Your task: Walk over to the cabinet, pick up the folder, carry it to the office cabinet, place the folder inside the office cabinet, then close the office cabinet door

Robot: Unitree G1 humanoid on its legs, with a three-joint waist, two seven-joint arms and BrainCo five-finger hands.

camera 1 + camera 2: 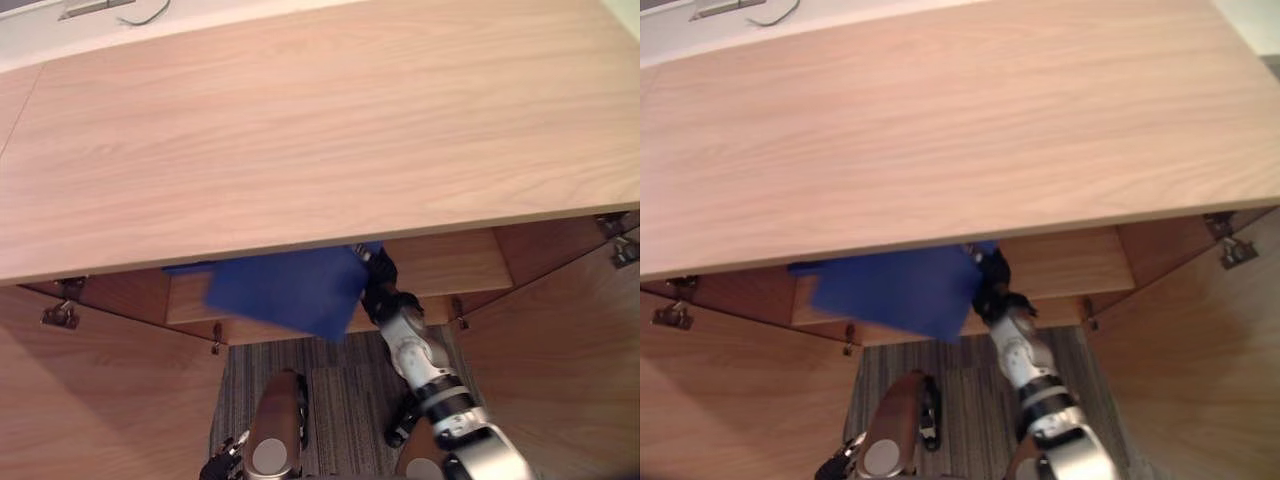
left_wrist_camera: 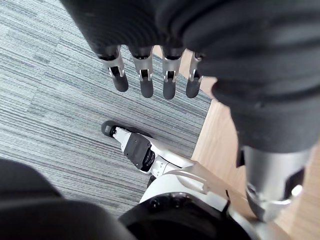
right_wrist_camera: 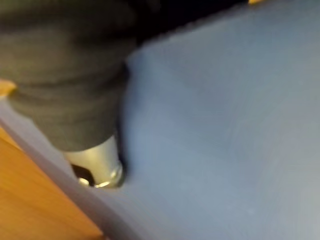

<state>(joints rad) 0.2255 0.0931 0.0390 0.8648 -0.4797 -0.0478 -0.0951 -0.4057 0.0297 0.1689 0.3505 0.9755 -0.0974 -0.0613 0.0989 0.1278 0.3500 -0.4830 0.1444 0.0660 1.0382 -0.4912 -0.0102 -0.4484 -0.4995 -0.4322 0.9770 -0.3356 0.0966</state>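
Observation:
The blue folder (image 1: 285, 290) lies half under the front edge of the office cabinet's wooden top (image 1: 320, 130), over the inner shelf (image 1: 450, 262), with one corner sticking out toward me. My right hand (image 1: 378, 295) grips its right edge. The right wrist view has the thumb (image 3: 97, 167) pressed onto the blue cover (image 3: 225, 125). My left hand (image 2: 145, 82) hangs low beside me over the carpet, fingers straight and holding nothing.
Both cabinet doors stand open: the left door (image 1: 100, 400) and the right door (image 1: 560, 370), with metal hinges (image 1: 60, 315) at the frame. Grey striped carpet (image 1: 340, 390) lies between them. A cable (image 1: 150, 12) rests behind the cabinet top.

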